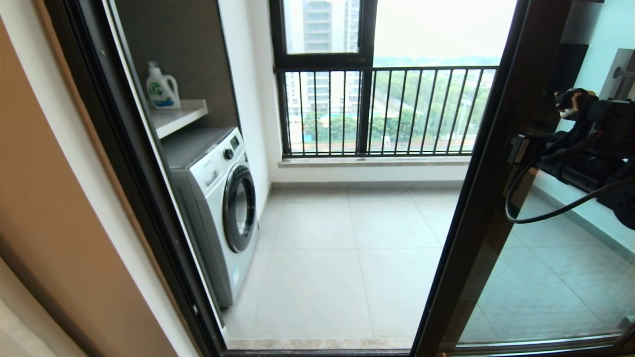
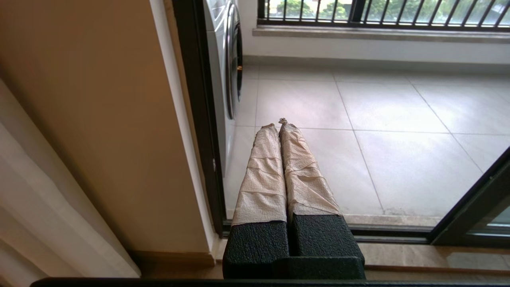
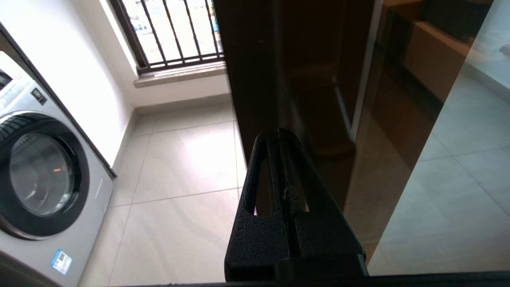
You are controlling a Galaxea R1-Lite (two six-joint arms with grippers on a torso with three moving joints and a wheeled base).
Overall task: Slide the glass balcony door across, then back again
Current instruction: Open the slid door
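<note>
The glass balcony door stands on the right of the doorway, its dark brown frame edge [image 1: 488,173] upright and its glass to the right of that. No bar handle or frosted strip shows. My right arm [image 1: 585,153] reaches in front of the glass. In the right wrist view the right gripper [image 3: 281,133] is shut with nothing in it, its tips right at the dark door frame [image 3: 255,59]; I cannot tell if they touch. My left gripper [image 2: 279,122], with paper-taped fingers, is shut and empty, low by the left jamb. The door's lower corner [image 2: 470,207] lies off to its right.
A washing machine [image 1: 223,198] stands inside the balcony on the left, a detergent bottle [image 1: 161,89] on the shelf above it. The outer window with black railing bars [image 1: 387,109] closes the far side. The floor track [image 2: 390,233] runs across the sill. Tan wall [image 1: 49,198] at left.
</note>
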